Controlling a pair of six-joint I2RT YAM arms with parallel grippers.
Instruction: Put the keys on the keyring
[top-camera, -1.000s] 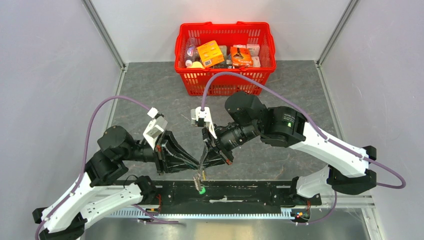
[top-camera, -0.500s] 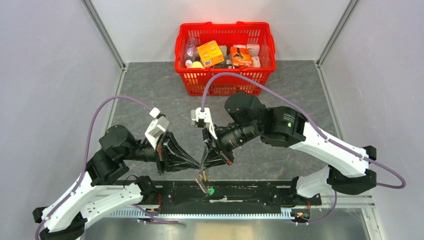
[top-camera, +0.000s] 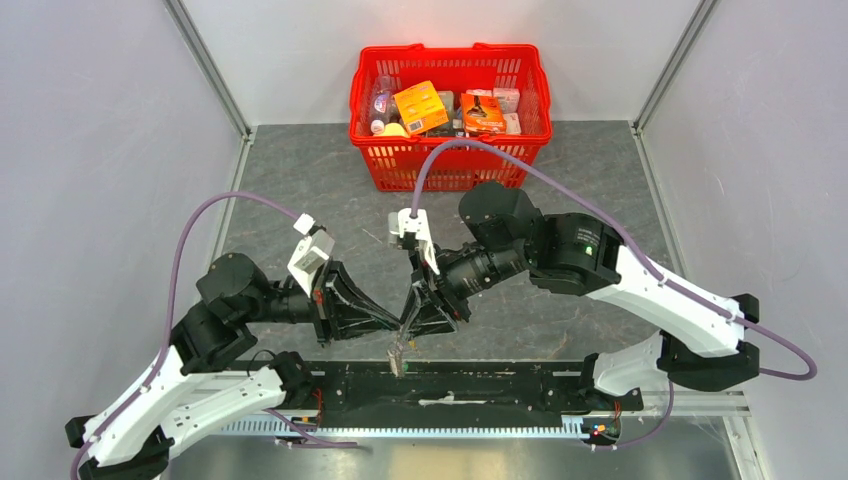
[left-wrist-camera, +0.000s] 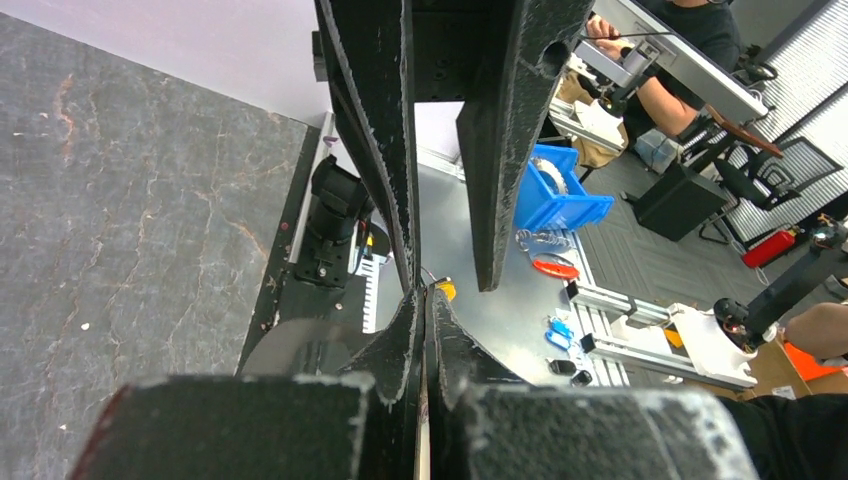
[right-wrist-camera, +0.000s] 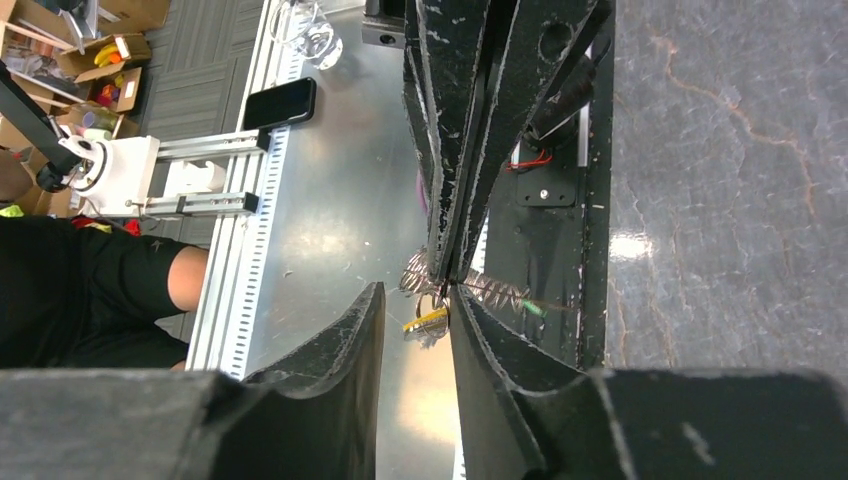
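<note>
The keyring (right-wrist-camera: 478, 288), a thin wire loop with a coiled stretch, hangs over the table's near edge. My left gripper (left-wrist-camera: 421, 298) is shut on it from the side, its fingertips pinching the wire. A yellow key (right-wrist-camera: 426, 319) dangles from the loop and a green key (right-wrist-camera: 534, 309) shows by the coil's right end. My right gripper (right-wrist-camera: 412, 300) is open, its fingers on either side of the yellow key, the right one close beside the ring. In the top view the two grippers meet tip to tip, with the keyring (top-camera: 399, 352) hanging below them.
A red basket (top-camera: 450, 178) full of packets stands at the back of the grey table. A black rail (top-camera: 500, 385) with both arm bases runs along the near edge, just under the hanging ring. Grey walls close in the left and right sides.
My left gripper closed on the keyring, then my right gripper opened and let go of it. The green key swung right, then back under the ring. The right arm drew back slightly.
</note>
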